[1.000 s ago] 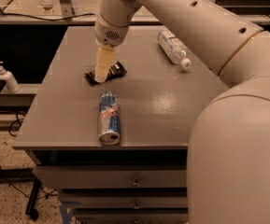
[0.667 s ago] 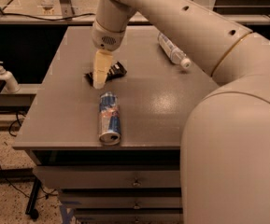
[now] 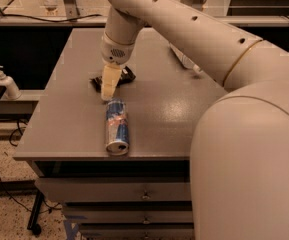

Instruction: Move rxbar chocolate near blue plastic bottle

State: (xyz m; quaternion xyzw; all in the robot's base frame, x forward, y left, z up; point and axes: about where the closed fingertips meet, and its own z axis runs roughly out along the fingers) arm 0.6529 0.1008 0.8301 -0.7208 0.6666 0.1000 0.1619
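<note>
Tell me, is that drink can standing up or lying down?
Lying on its side. The can stretches flat along the table, round end facing the front edge. The gripper hangs just behind it, at the rxbar chocolate.

1 view only: the camera sits high and close behind the cream robot arm [image 3: 244,149], which fills 4 o'clock. It looks down and forward over the grey rectangular table [image 3: 164,119]. The gripper [image 3: 106,95] hangs at 10 o'clock.

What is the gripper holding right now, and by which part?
Nothing yet. The gripper is down over the middle of the rxbar chocolate, which lies on the table; the jaws are still open.
</note>
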